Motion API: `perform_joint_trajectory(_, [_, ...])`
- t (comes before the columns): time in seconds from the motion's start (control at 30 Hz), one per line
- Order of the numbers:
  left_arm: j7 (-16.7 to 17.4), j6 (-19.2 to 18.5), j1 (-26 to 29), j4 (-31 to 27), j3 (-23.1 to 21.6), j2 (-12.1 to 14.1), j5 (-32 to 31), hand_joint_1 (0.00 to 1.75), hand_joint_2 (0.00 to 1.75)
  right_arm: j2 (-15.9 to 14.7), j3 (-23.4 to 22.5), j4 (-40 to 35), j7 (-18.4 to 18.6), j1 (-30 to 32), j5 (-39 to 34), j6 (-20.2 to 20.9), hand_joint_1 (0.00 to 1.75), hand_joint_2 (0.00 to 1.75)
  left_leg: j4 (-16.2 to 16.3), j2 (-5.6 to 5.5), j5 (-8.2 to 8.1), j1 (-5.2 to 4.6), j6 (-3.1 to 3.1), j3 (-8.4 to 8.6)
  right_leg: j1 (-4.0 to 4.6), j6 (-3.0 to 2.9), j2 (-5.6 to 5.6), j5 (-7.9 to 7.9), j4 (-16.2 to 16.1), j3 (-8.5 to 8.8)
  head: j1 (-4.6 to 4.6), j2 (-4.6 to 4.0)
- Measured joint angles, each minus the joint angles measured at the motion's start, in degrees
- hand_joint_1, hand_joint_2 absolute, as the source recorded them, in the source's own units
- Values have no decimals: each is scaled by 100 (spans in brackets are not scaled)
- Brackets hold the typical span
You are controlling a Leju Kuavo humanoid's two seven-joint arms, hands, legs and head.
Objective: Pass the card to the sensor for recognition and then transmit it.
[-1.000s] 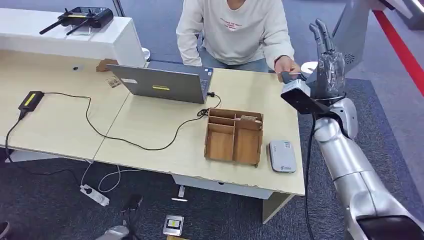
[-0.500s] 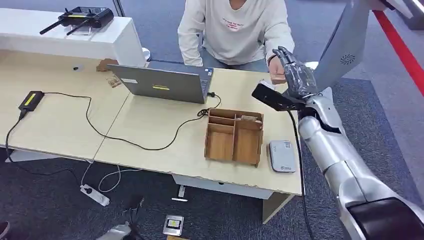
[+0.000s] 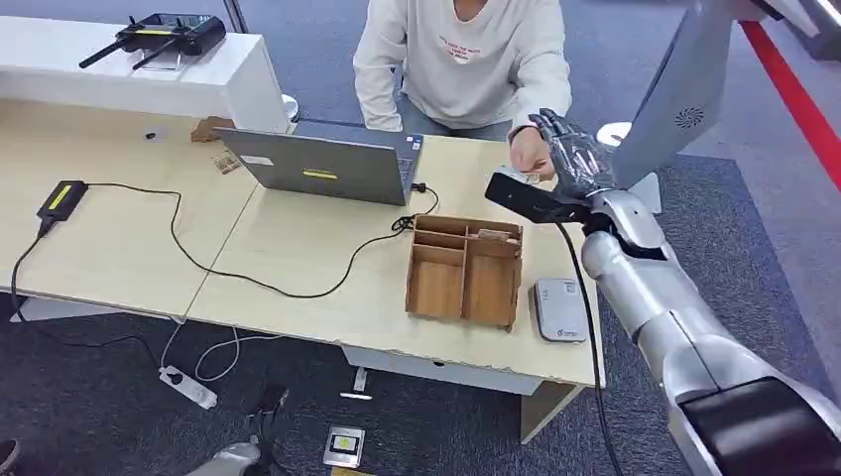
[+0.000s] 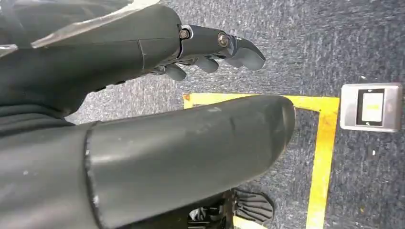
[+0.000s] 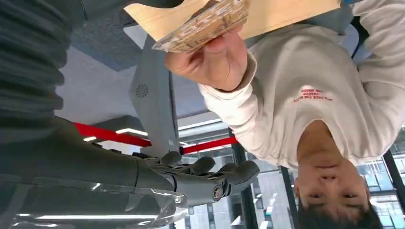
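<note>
Two hands meet over the far right corner of the desk; the right hand has its fingers stretched out and slightly apart with nothing between them, while the person's hand pinches the card by one edge and holds it up just beside the robot's palm; whether card and robot fingers touch I cannot tell. Judging by its look, the card is thin, stiff and light, with a smooth face likely to slip; a pinch across its flat faces near the free edge, opposite the person's grip, seems the safest hold, and little force should be needed. Nearer the robot on the desk sit a wooden organiser and, just beside it, the grey sensor, well apart from the card; further left stands a laptop. Down by the floor hangs the left hand, fingers stretched out, holding nothing.
</note>
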Motion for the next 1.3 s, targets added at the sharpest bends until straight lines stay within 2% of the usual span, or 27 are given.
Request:
perform_joint_trajectory(0.07, [-2,-19,-3,-4,-30,15,-2,0,0,0,22,44,9,-9,2,-2,7,175,0,1,0,0,0,0,0,0,0,0,0,-1,-2,0])
perform_joint_trajectory(0.1, [-2,-26,-5,-9,-48,18,-2,0,0,0,28,74,11,-13,0,-4,155,175,0,1,0,0,0,0,0,0,0,0,0,-1,-2,0])
perform_joint_trajectory(0.17, [-20,-31,-7,-24,-79,33,-7,0,0,-2,37,116,9,-22,-18,-26,155,175,0,0,0,0,0,0,0,0,0,0,0,-1,-4,0])
perform_joint_trajectory(0.2, [-56,-35,-11,-39,-105,44,-18,0,0,-2,41,138,-6,-24,-39,-63,175,175,0,0,0,1,0,0,0,0,0,0,0,0,0,0])
perform_joint_trajectory(0.6, [-267,33,-60,-50,-282,74,-55,0,0,-103,39,216,-138,-23,-171,-350,175,175,1,2,0,0,0,1,0,0,0,0,0,-1,-2,0])
perform_joint_trajectory(1.3, [-278,107,-95,-50,-444,74,-50,0,0,-227,-24,214,-245,30,-376,-415,175,175,1,2,0,0,0,0,0,0,1,0,0,-1,-2,0])
